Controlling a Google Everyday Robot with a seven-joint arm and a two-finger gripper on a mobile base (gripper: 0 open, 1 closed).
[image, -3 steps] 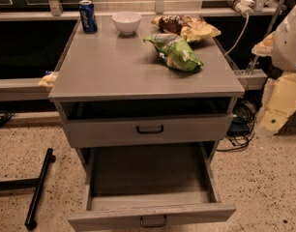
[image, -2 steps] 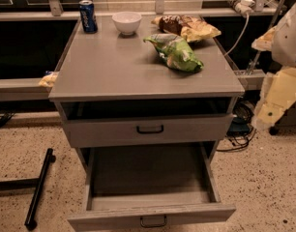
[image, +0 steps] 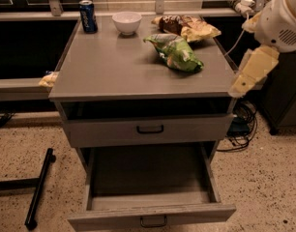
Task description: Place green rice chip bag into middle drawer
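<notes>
The green rice chip bag [image: 176, 52] lies on the grey cabinet top [image: 114, 66], right of centre, crinkled and puffy. The middle drawer [image: 153, 217] is pulled out wide, and its grey inside [image: 148, 173] holds nothing. The handled drawer above it [image: 150, 129] is pushed in. My gripper [image: 238, 87] hangs at the end of the cream arm link, just off the cabinet top's right front corner. It is to the right of the bag and nearer the front, and apart from it.
A brown-and-yellow snack bag [image: 186, 27], a white bowl [image: 126, 21] and a blue can [image: 88, 16] stand at the back of the top. Cables [image: 240, 129] hang right of the cabinet. A black bar [image: 39, 187] lies on the speckled floor at left.
My arm has swung left, bringing the gripper closer to the cabinet's right front corner. The bag and both drawers have not moved.
</notes>
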